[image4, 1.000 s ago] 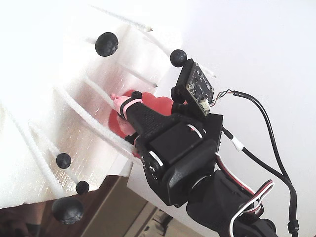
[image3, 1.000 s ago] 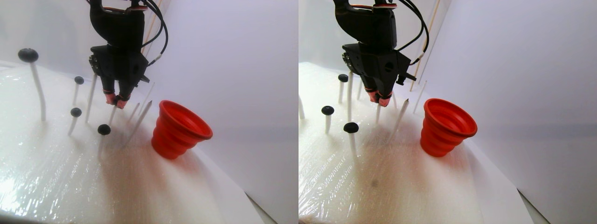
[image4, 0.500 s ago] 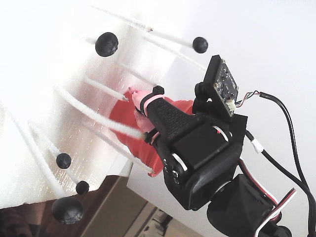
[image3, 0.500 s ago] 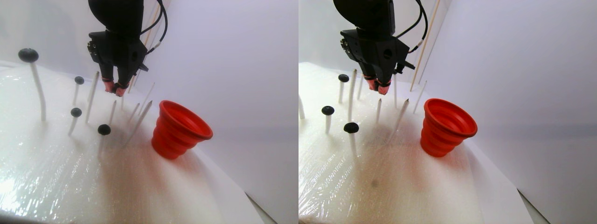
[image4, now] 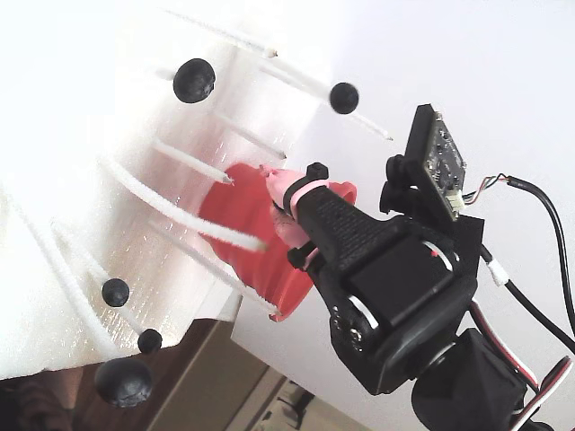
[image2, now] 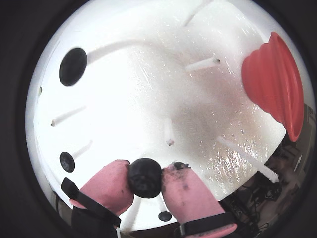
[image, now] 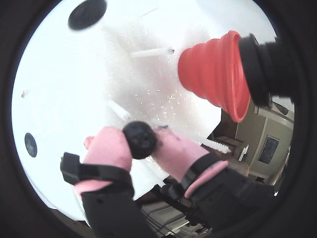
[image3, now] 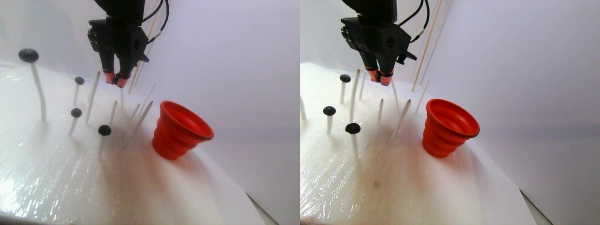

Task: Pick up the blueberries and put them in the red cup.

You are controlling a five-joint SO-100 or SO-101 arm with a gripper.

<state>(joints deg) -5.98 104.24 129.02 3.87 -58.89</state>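
In both wrist views your gripper [image: 140,140] [image2: 145,177] is closed on one blueberry [image: 140,140] [image2: 145,177], which sits between the two pink fingertips [image: 108,147]. The red cup [image: 218,74] [image2: 275,82] is ahead of the tool and to its right, well apart from it. In the stereo pair view you see the gripper [image3: 115,82] raised above the white sticks [image3: 92,96], with the cup [image3: 180,130] lower and to its right. Other blueberries [image3: 104,130] stay on sticks to the left of the tool.
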